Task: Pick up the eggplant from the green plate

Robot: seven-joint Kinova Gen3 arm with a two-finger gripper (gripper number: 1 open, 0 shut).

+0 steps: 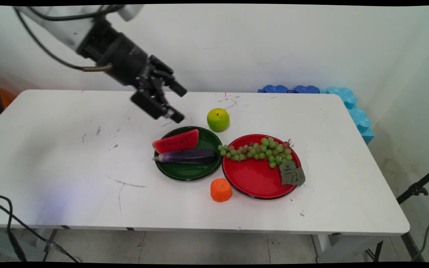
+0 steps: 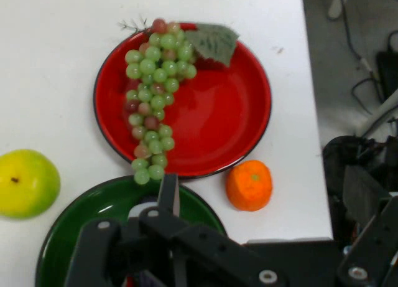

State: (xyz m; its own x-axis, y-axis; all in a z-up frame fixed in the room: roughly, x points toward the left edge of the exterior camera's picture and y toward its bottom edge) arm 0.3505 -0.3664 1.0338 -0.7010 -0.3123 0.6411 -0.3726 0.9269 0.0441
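The gripper (image 1: 180, 105) hangs in the air above the white table (image 1: 69, 167), tilted down and to the right, and its jaws stand apart with nothing between them. It touches nothing. Just below it sits the green plate (image 1: 207, 171), the nearest thing on the table. On that plate the watermelon slice (image 1: 177, 141) lies along the far side, with the purple eggplant (image 1: 188, 156) right beside it toward the camera.

Just behind the green plate's far rim, the yellow-green apple (image 1: 218, 119) stands on the bare table. To the right, edge to edge with the green plate, is the red plate (image 1: 259, 178). A bunch of green grapes (image 1: 259, 150) lies across its far half, the tip of the bunch spilling over the rim toward the green plate. A grey-green leaf (image 1: 292, 173) rests on its right rim. The small orange (image 1: 221, 190) sits on the table in front, tucked near where the two plates meet.

From the hand view the red plate, grapes (image 2: 152, 103) and orange (image 2: 249, 185) fill the scene ahead of the linkage. Blue foam pieces (image 1: 348, 100) line the table's far right corner.
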